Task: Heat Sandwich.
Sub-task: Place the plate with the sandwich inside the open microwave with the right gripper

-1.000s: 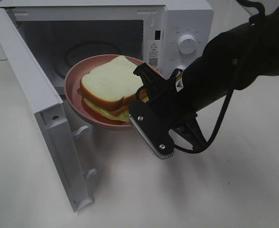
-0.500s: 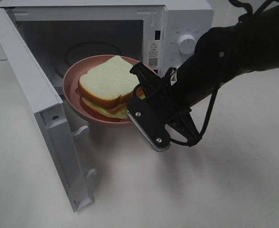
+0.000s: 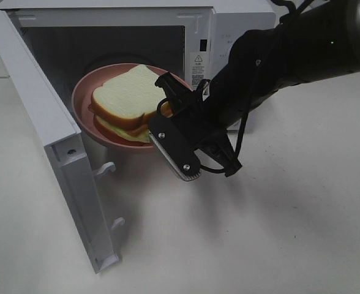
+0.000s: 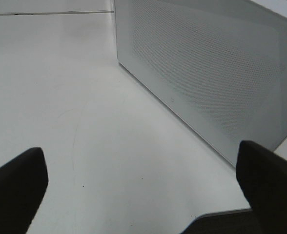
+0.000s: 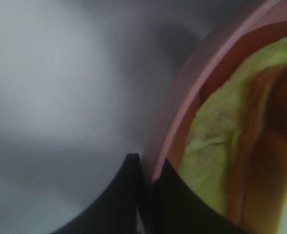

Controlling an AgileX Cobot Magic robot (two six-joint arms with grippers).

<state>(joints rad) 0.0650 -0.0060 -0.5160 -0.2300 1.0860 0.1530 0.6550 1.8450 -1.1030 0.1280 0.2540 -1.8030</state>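
The sandwich [image 3: 126,98], white bread with tan crust and an orange and yellow-green filling, lies on a round pink plate [image 3: 81,104]. My right gripper [image 3: 161,116] is shut on the plate's near rim and holds it in the air at the mouth of the open microwave [image 3: 253,15]. In the right wrist view the black fingertips [image 5: 121,192] pinch the pink rim [image 5: 182,112], with the sandwich [image 5: 216,146] just beyond. My left gripper [image 4: 143,195] stands open over bare table, with nothing between its fingers. It does not show in the exterior view.
The microwave's door [image 3: 51,141] is swung wide toward the front left, and the dark cavity [image 3: 106,43] lies behind the plate. A white perforated panel [image 4: 207,73] fills the left wrist view's far side. White tabletop [image 3: 259,233] spreads in front.
My right arm has carried the plate and sandwich up and to the left, closer into the microwave's opening. The grip on the rim is unchanged.
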